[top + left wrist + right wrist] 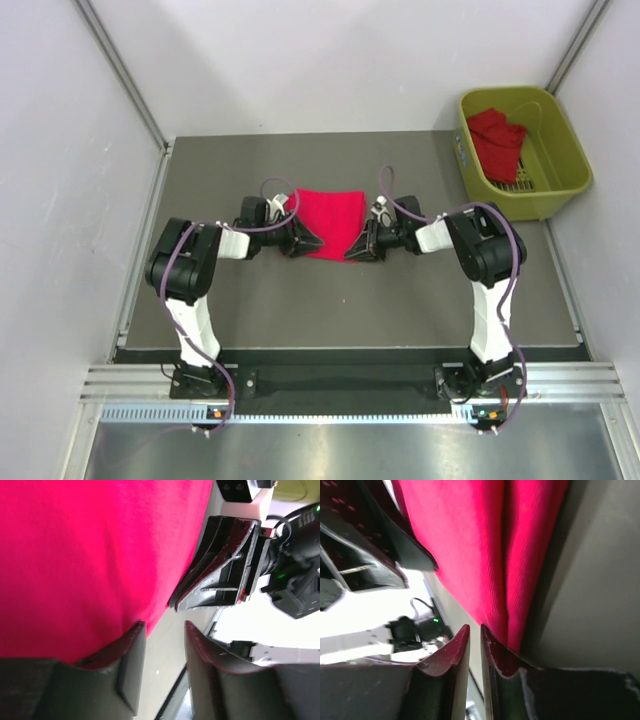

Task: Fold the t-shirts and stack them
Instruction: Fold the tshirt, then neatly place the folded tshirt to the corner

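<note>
On the tabletop (420, 290), the left fingers (131, 642) are sitting slightly apart (nothing between them) at one side of the red t-shirt (330, 222), the right fingers (456, 647) almost closed at the other.

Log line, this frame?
folded t-shirt mid-table | left gripper: left edge, jaws open | right gripper: right edge, jaws near-shut | second t-shirt in basket

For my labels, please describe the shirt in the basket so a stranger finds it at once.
At the far right corner of the table stands a yellow-green basket. The crumpled red shirt lies inside it, whereas the folded shirt lies flat mid-table.
</note>
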### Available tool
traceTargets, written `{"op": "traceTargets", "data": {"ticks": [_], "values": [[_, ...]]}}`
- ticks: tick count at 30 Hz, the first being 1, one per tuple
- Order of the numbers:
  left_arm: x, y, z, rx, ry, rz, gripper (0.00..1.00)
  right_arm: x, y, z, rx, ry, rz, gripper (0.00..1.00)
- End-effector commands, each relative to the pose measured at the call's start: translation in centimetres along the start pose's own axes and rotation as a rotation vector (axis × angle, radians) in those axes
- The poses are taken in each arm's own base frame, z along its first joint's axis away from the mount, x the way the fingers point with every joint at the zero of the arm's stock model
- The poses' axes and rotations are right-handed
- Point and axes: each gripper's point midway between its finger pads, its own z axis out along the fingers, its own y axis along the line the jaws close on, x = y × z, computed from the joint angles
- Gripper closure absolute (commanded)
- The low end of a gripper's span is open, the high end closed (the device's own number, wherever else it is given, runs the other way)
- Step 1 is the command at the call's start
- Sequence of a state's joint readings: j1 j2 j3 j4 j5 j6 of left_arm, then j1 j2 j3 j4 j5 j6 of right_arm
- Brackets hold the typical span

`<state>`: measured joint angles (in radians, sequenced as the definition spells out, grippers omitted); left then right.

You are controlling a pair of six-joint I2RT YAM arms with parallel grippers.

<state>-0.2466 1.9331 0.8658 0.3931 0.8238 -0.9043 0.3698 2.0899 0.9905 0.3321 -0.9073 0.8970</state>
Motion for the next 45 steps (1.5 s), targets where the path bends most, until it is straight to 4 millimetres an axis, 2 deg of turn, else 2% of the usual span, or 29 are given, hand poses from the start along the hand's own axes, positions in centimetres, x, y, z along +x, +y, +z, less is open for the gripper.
{"op": "traceTargets", "data": {"ticks": [1,3,4,5,6,7,8,9,10,11,12,13,14,15,16,17,18,19,20,21,22,23,25,27,33,40,44,45], "values": [[-0.1,1.1,-2.0,-0.094,-0.008,0.092,0.52,0.3,-1.0,-1.8,0.089,0.000,-0.106,0.84],[-0.3,-0.8,-3.2,-0.109,0.001,0.122,0.49,0.5,-0.5,-2.6,0.100,0.005,-0.156,0.84],[-0.5,-1.5,-3.6,-0.105,-0.002,0.164,0.47,0.6,0.7,-3.3,0.099,-0.005,-0.185,0.84],[-1.0,-2.9,-4.2,-0.096,-0.019,0.204,0.46,1.5,0.6,-4.0,0.123,0.015,-0.185,0.84],[-1.1,-3.4,-4.8,-0.124,-0.006,0.223,0.44,1.8,0.9,-4.5,0.134,0.014,-0.191,0.83],[-1.8,-3.9,-5.3,-0.147,-0.031,0.248,0.41,2.0,2.3,-5.4,0.131,-0.008,-0.226,0.83],[-2.9,-4.9,-5.6,-0.156,-0.052,0.276,0.39,3.1,2.0,-6.0,0.149,0.009,-0.217,0.82],[-3.3,-4.6,-6.0,-0.183,-0.053,0.302,0.38,3.6,3.3,-6.8,0.136,-0.004,-0.246,0.81],[-4.2,-4.2,-6.2,-0.225,-0.073,0.321,0.31,4.2,3.6,-7.3,0.133,-0.002,-0.245,0.81],[-5.7,-5.1,-6.3,-0.237,-0.100,0.366,0.27,5.3,3.3,-7.8,0.141,0.013,-0.230,0.80],[-6.7,-4.9,-6.4,-0.264,-0.107,0.429,0.24,5.7,4.4,-8.6,0.127,0.001,-0.255,0.79],[-6.9,-3.0,-6.2,-0.341,-0.077,0.404,0.21,6.3,4.5,-9.0,0.134,0.005,-0.266,0.78],[-9.3,-3.4,-6.5,-0.393,-0.128,0.448,0.17,6.7,4.6,-9.5,0.141,0.003,-0.274,0.78],[-10.4,-2.7,-6.6,-0.428,-0.130,0.500,0.16,7.5,5.0,-10.3,0.155,0.004,-0.279,0.76],[-11.2,-1.1,-6.0,-0.464,-0.118,0.504,0.14,7.8,5.3,-10.7,0.155,0.005,-0.291,0.75],[-13.1,-1.5,-6.1,-0.486,-0.149,0.540,0.14,8.4,5.2,-11.0,0.158,0.012,-0.303,0.75],[-14.2,-1.0,-6.3,-0.493,-0.147,0.566,0.14,9.1,5.6,-11.6,0.155,0.014,-0.305,0.75],[-14.6,0.6,-5.4,-0.497,-0.118,0.549,0.14,9.5,5.7,-11.8,0.152,0.014,-0.309,0.75],[-15.9,-0.2,-5.2,-0.465,-0.124,0.563,0.14,10.3,5.3,-12.0,0.155,0.021,-0.295,0.75],[-16.5,-0.1,-5.1,-0.431,-0.115,0.550,0.15,10.6,5.7,-12.5,0.145,0.010,-0.310,0.75],[-16.7,1.5,-4.3,-0.432,-0.088,0.524,0.17,11.1,5.3,-12.8,0.168,0.014,-0.314,0.75],[-17.7,1.2,-4.3,-0.425,-0.101,0.532,0.18,11.1,5.1,-13.2,0.184,0.007,-0.318,0.75],[-18.4,2.1,-3.7,-0.395,-0.110,0.516,0.19,11.4,4.9,-13.9,0.205,-0.002,-0.324,0.75],[-19.3,2.2,-3.2,-0.379,-0.139,0.514,0.19,11.4,5.0,-14.3,0.200,-0.015,-0.320,0.76],[-17.6,2.6,-0.8,-0.313,-0.087,0.482,0.22,11.9,4.1,-14.2,0.181,-0.008,-0.278,0.77],[-15.6,3.3,0.4,-0.320,-0.033,0.448,0.29,11.2,4.7,-13.6,0.134,-0.034,-0.270,0.77],[-15.6,4.0,1.2,-0.335,-0.046,0.419,0.38,11.4,4.1,-13.3,0.128,-0.025,-0.260,0.78],[-15.7,4.5,1.3,-0.351,-0.052,0.409,0.45,11.5,4.1,-13.3,0.128,-0.021,-0.258,0.78]]}}
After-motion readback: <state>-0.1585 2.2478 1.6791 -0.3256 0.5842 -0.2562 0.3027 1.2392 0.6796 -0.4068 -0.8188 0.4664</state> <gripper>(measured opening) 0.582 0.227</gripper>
